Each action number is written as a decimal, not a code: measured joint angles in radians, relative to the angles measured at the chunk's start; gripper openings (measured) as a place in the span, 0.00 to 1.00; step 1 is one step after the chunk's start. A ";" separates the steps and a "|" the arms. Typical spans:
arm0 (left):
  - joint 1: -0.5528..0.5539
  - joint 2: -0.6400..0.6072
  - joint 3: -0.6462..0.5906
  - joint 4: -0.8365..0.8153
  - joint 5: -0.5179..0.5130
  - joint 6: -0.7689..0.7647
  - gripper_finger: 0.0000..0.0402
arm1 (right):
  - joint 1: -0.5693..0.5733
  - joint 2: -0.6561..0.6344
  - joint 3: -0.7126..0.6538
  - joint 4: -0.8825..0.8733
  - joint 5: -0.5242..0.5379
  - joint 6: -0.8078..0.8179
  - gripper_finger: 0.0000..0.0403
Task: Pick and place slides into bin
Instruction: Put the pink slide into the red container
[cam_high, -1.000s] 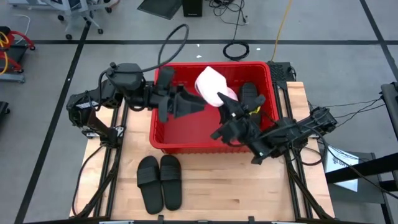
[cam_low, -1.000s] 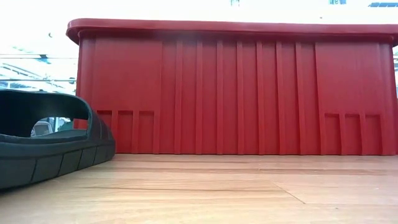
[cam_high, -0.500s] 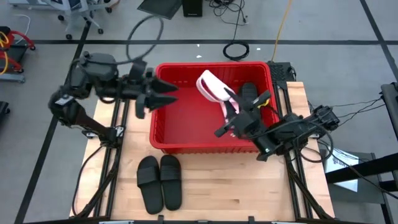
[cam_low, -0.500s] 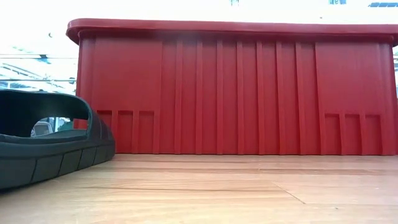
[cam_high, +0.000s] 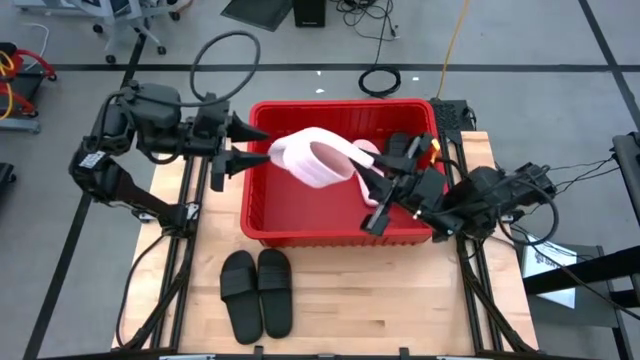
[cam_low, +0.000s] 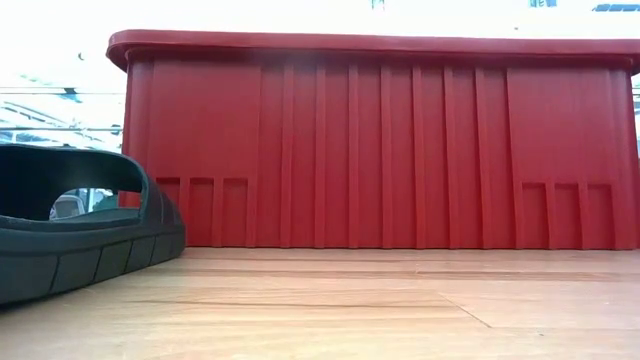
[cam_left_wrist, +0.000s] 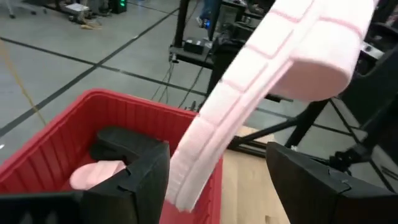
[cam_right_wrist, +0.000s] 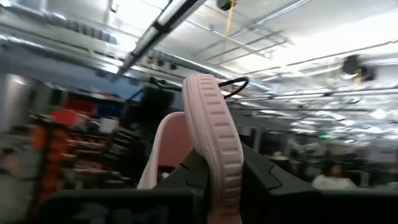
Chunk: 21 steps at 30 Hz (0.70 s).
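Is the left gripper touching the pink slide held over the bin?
Cannot tell. In the left wrist view the pink slide passes between the left gripper's spread fingers, its end close against one finger; neither contact nor gap shows plainly. The right gripper clamps it.

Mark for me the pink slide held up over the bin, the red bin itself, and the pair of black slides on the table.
pink slide (cam_high: 315, 160), high view, on its broad strap.
red bin (cam_high: 330, 237), high view, on its near rim.
pair of black slides (cam_high: 257, 291), high view, where the two meet.
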 joint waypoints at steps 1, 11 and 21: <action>0.000 0.000 0.000 -0.001 0.007 0.001 0.65 | -0.005 0.000 0.000 -0.008 -0.024 0.032 0.08; 0.000 0.005 0.000 -0.081 0.011 0.023 0.65 | -0.035 -0.001 0.000 -0.007 -0.124 0.146 0.08; -0.002 0.024 0.000 -0.073 0.088 0.047 0.64 | -0.112 -0.002 0.000 -0.030 -0.248 0.276 0.08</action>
